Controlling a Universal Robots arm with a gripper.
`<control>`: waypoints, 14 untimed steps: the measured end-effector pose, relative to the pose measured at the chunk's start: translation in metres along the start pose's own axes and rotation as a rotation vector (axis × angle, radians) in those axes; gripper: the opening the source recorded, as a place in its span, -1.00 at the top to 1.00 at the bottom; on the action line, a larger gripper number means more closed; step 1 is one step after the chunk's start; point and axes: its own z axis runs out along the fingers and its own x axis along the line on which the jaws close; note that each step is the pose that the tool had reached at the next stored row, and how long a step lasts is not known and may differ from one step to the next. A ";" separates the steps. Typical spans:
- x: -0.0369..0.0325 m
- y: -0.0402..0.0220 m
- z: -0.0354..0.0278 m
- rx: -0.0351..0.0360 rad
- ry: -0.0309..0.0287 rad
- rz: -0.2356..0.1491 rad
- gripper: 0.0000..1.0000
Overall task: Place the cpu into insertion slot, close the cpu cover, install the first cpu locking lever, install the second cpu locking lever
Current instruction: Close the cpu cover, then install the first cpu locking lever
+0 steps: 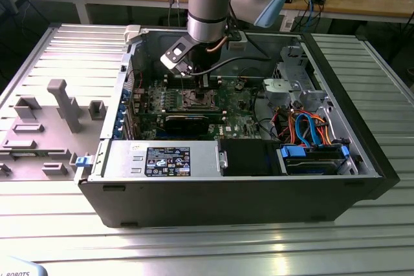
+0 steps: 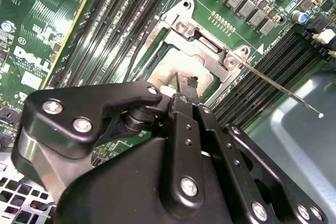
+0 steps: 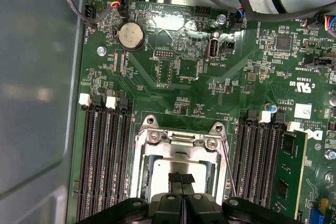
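The cpu point(image 2: 165, 72) point(image 3: 159, 174), a flat silver-grey square, lies in the insertion slot point(image 1: 196, 101) in the middle of the green motherboard. The silvery cpu cover point(image 2: 207, 51) point(image 3: 178, 141) lies as a frame around it, and the chip shows through its window. My gripper point(image 2: 185, 85) point(image 3: 181, 178) point(image 1: 193, 90) hangs straight over the chip. Its black fingers are shut together with nothing between them, and their tips are at or just above the chip's top. A thin locking lever point(image 2: 278, 88) point(image 3: 227, 158) sticks out from one socket corner over the RAM slots.
Black RAM slots point(image 3: 105, 161) flank the socket on both sides, and one holds a green memory stick point(image 3: 291, 177). The grey case wall point(image 3: 37, 77) stands close by. A black expansion card point(image 1: 187, 123), a power supply point(image 1: 162, 159) and coloured cables point(image 1: 304, 127) fill the case's front.
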 end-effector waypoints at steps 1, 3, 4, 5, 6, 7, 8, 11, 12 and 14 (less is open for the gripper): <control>0.0000 0.0001 0.0000 0.0000 -0.0001 0.000 0.79; 0.0000 0.0002 0.0000 0.0000 -0.0001 0.000 0.79; 0.0000 0.0002 0.0000 0.0000 -0.0001 0.000 0.79; 0.0000 0.0003 0.0000 0.0000 0.0000 0.000 0.79; 0.0000 0.0003 0.0000 0.0000 0.0000 0.000 0.79; 0.0000 0.0003 0.0000 0.0000 0.0000 0.000 0.79; -0.0001 0.0004 0.0000 0.0000 -0.0001 0.000 0.79; 0.0000 0.0005 -0.0006 0.0000 0.0000 0.000 0.79; 0.0000 0.0004 -0.0013 -0.0001 0.0001 0.000 0.79; 0.0000 0.0003 -0.0035 0.0000 0.0000 0.000 0.79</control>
